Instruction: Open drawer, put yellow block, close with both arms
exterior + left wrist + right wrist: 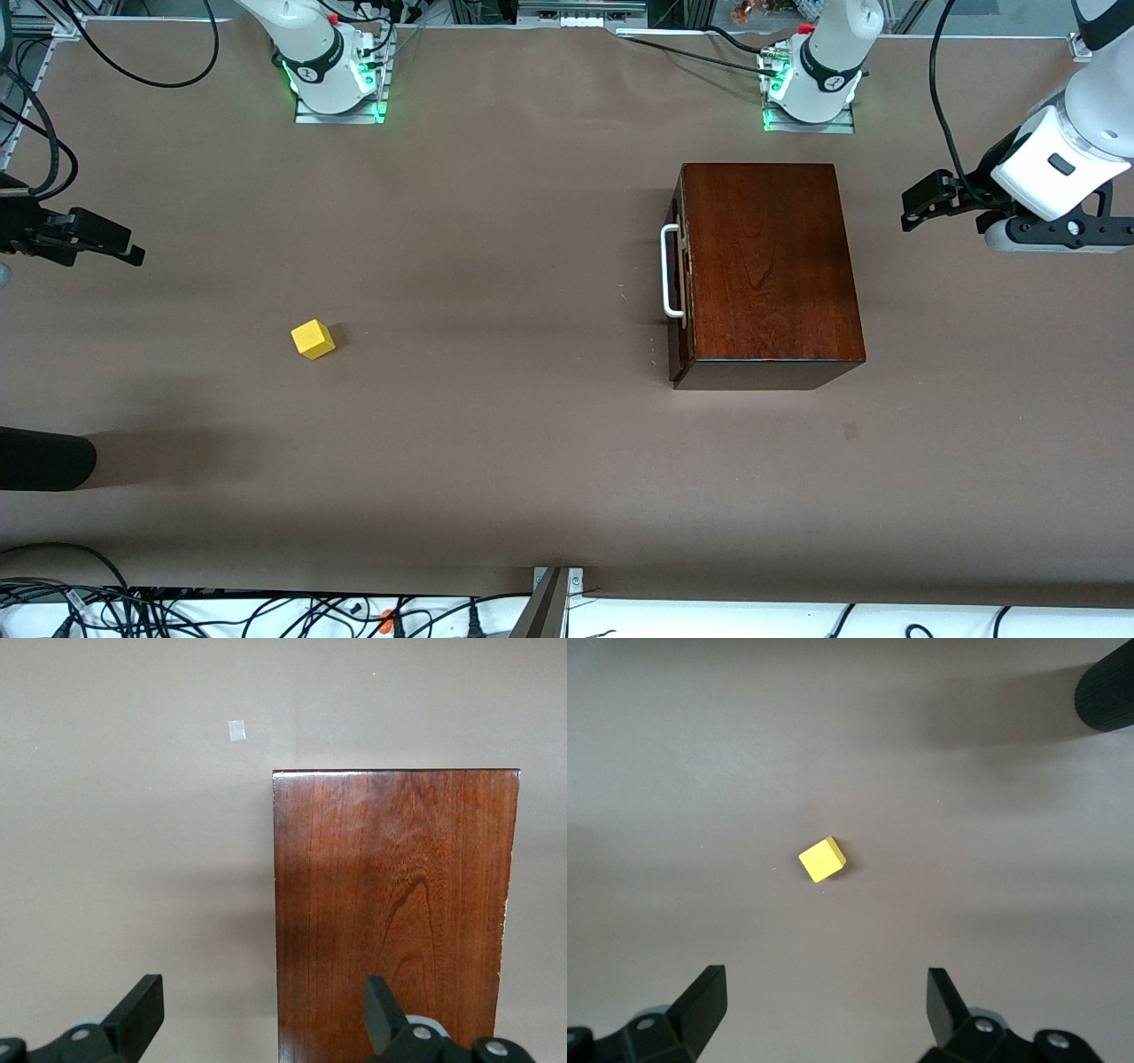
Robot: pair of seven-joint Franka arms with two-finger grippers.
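The reddish-brown wooden box (771, 266) stands at the left arm's end of the table. Its drawer (679, 283) is shut, with the white bar handle (670, 270) facing the right arm's end. The box top also shows in the left wrist view (390, 904). The yellow block (313, 338) lies alone on the table toward the right arm's end and shows in the right wrist view (822, 859). My left gripper (917, 206) (263, 1001) is open and empty, in the air beside the box. My right gripper (131, 248) (826, 997) is open and empty, over the table beside the block.
A black cylinder (44, 459) pokes in at the table's edge, nearer to the front camera than the block; it also shows in the right wrist view (1107, 695). A small pale patch (236, 730) marks the table near the box. Cables (266, 611) lie along the front edge.
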